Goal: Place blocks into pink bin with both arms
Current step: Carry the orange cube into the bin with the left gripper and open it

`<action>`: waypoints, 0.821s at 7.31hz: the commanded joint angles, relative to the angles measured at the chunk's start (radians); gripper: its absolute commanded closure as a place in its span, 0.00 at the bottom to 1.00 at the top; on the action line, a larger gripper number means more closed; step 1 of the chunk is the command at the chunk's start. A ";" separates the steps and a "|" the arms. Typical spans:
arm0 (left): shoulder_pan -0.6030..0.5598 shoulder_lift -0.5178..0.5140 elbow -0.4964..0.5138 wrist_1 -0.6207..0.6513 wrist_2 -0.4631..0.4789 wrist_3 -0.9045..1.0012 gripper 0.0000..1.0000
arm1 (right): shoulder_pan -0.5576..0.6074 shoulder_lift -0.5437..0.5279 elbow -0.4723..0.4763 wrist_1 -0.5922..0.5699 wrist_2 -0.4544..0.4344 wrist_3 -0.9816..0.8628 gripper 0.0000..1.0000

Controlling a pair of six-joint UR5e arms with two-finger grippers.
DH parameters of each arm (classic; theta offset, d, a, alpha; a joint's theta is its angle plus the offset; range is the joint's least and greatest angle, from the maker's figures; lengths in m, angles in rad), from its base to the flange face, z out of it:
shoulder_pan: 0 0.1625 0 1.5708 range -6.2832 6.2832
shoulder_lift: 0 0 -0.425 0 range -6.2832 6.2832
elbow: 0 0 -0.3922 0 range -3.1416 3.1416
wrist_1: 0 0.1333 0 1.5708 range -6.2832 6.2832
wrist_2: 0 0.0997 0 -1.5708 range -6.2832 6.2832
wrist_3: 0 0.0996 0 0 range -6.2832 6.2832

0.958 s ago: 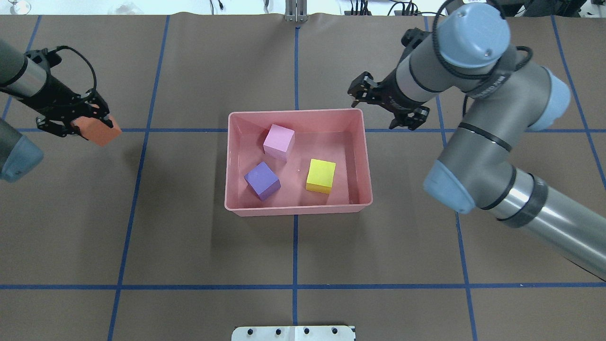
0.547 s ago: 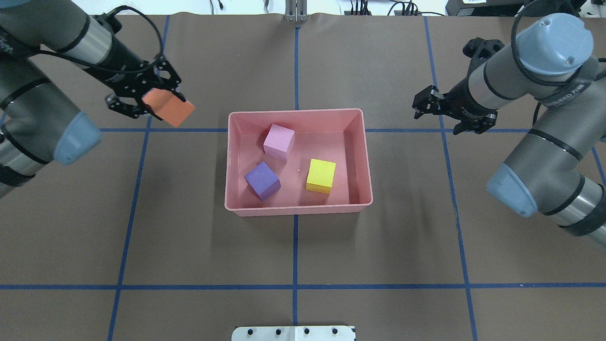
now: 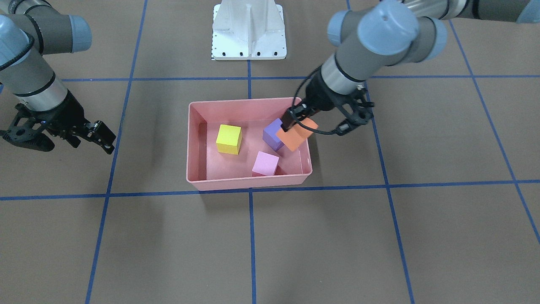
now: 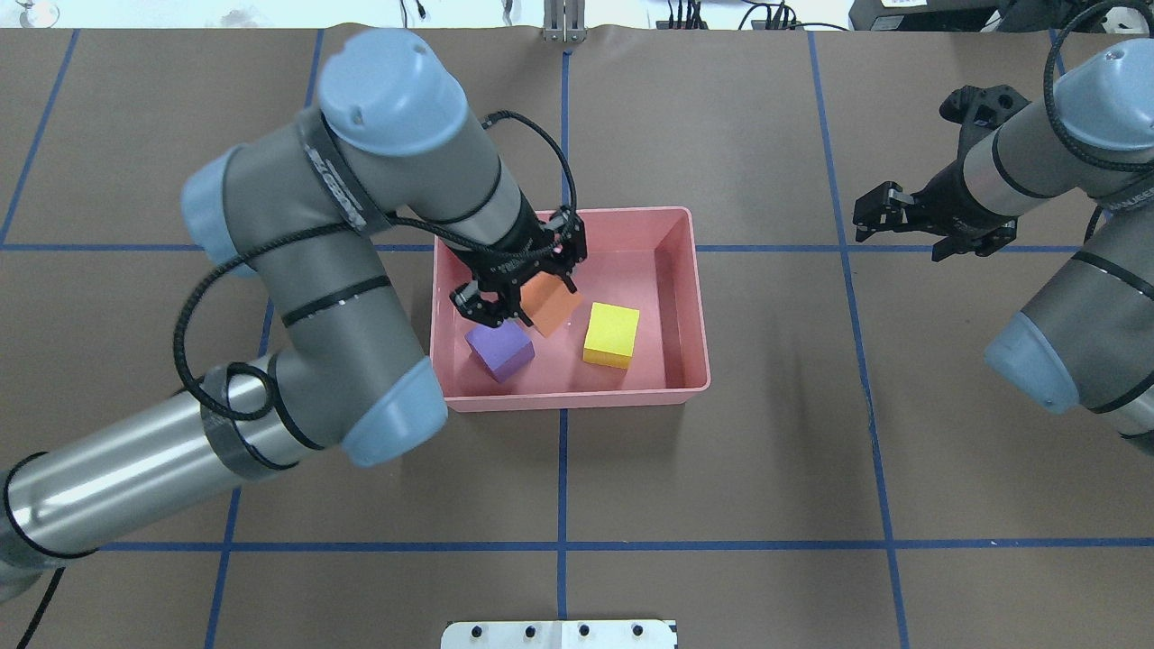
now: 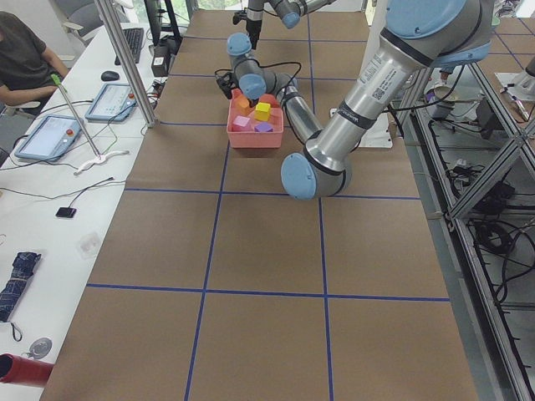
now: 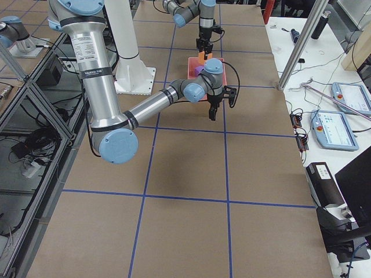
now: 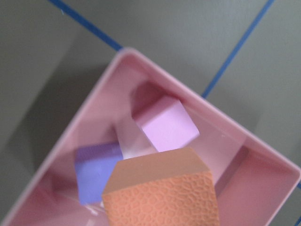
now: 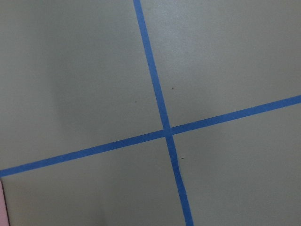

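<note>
Centrally, the bin: a shallow rectangular salmon-pink plastic tub with rounded corners, a thin rim and a glossy inside, set on the brown paper table cover
Grid: blue tape lines cross the matte paper, and the tub sits over one crossing
Yellow block: a small matte yellow cube, flat on the tub's floor, apart from the others
Purple block: a small matte purple cube, on the floor near the wall on the robot's left, turned askew
Pink block: a small light-pink cube, on the floor by the wall farthest from the robot; the overhead view hides it under the arm
Orange block: a small orange cube with a finely pebbled face in the wrist view, tilted, raised above the floor over the purple and pink ones
Left tool: the black two-finger left gripper, within the tub's outline, pinching the orange cube on opposite faces
Right tool: the black two-finger right gripper, fingers spread wide, nothing between them, over bare paper well apart from the tub
Base: a white metal pedestal at the robot's edge of the table
</note>
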 commanded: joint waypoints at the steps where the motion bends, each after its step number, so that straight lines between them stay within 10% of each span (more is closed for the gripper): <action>1: 0.094 -0.013 0.027 0.022 0.098 0.000 1.00 | 0.001 -0.004 -0.001 0.000 0.002 -0.003 0.00; 3: 0.094 -0.014 0.050 0.019 0.099 0.009 0.95 | -0.001 -0.004 0.001 0.000 0.004 -0.003 0.00; 4: 0.096 -0.014 0.075 0.017 0.099 0.010 0.65 | 0.001 -0.004 -0.001 0.000 0.004 -0.003 0.00; 5: 0.099 -0.014 0.096 -0.004 0.107 0.014 0.12 | -0.001 -0.004 -0.001 0.000 0.004 -0.003 0.00; 6: 0.099 -0.013 0.101 -0.010 0.108 0.016 0.00 | -0.001 -0.004 -0.001 0.000 0.007 -0.003 0.00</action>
